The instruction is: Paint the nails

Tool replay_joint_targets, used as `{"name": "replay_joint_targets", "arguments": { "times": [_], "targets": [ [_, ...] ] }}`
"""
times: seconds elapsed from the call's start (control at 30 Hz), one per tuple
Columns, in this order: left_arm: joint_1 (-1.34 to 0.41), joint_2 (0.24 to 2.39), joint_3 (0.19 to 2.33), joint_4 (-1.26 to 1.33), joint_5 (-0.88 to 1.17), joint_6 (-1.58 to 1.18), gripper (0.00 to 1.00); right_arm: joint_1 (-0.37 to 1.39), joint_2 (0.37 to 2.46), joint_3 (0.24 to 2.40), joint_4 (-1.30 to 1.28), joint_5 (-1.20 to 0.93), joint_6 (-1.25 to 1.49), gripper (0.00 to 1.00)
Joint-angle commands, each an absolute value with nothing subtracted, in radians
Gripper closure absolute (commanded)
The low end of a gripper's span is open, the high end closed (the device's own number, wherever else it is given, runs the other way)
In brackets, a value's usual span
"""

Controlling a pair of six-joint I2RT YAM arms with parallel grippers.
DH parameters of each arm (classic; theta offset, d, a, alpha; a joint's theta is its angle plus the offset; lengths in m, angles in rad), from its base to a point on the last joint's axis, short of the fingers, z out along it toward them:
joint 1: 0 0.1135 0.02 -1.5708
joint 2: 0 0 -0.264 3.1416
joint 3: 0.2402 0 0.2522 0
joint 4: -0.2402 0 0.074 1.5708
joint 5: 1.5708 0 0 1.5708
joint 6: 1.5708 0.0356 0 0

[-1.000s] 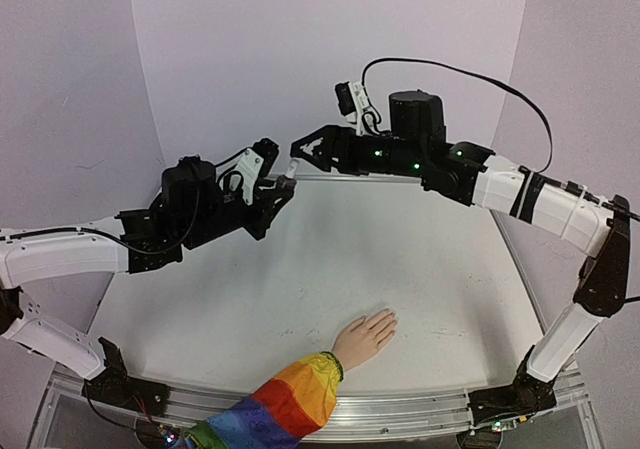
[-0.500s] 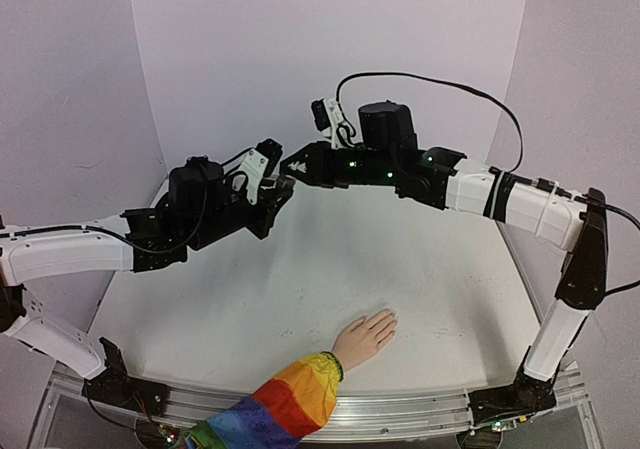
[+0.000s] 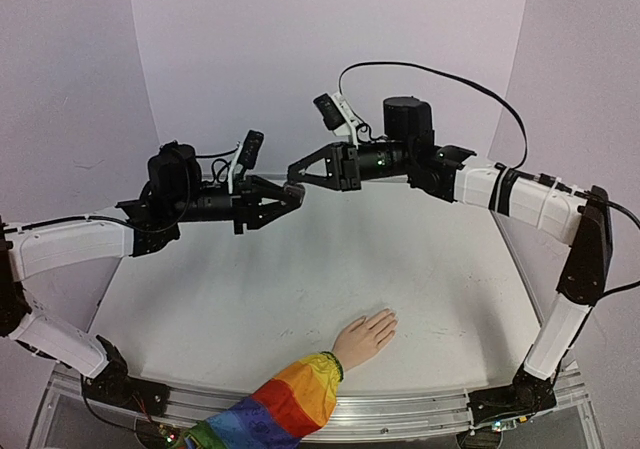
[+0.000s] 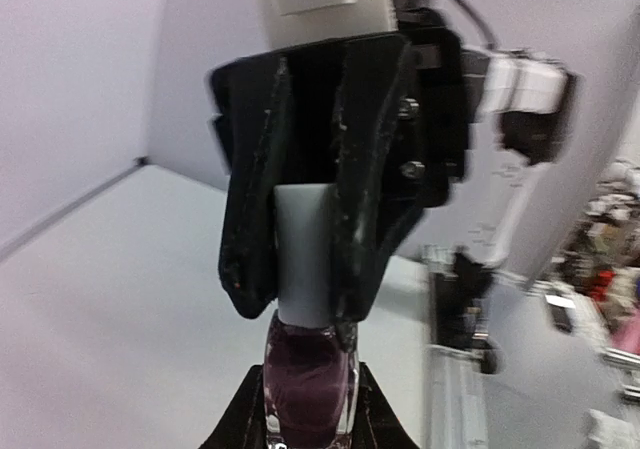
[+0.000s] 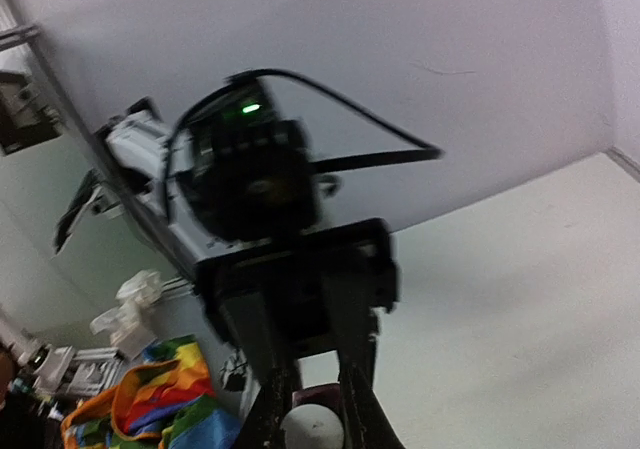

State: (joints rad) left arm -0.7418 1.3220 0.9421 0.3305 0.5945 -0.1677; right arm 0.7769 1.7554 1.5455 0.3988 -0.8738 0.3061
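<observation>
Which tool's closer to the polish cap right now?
Right. The right tool is clamped on the pale cap, one finger either side. The left tool grips the purple glass bottle just past the cap's base.

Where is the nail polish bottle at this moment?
Bottom centre of the left wrist view: the bottle is in the air over the far middle of the table, held by the left claw, while the right claw grips its pale cap.
</observation>
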Motion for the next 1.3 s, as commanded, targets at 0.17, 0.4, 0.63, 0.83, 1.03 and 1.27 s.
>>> {"name": "replay_joint_targets", "arguments": {
  "times": [0.17,0.4,0.63,0.83,1.03,1.27],
  "targets": [
    [-0.683,1.330,0.927,0.650,0.914,-0.370,1.00,0.819,1.624,1.478,0.451,-1.125,0.250,0.89],
    [-0.758,1.223,0.890,0.382,0.253,-0.078,1.00,0.782,1.576,1.523,0.267,-0.497,0.363,0.18],
    [-0.842,1.199,0.890,0.359,0.012,0.047,1.00,0.811,1.596,1.540,0.264,-0.450,0.466,0.16],
    [-0.866,1.234,0.910,0.359,-0.023,0.042,1.00,0.840,1.651,1.614,0.264,-0.402,0.484,0.24],
    [-0.881,1.258,0.929,0.359,-0.025,0.035,1.00,0.854,1.721,1.680,0.262,-0.385,0.497,0.31],
    [-0.885,1.262,0.931,0.359,-0.025,0.026,1.00,0.865,1.765,1.720,0.260,-0.381,0.498,0.41]
  ]
}}
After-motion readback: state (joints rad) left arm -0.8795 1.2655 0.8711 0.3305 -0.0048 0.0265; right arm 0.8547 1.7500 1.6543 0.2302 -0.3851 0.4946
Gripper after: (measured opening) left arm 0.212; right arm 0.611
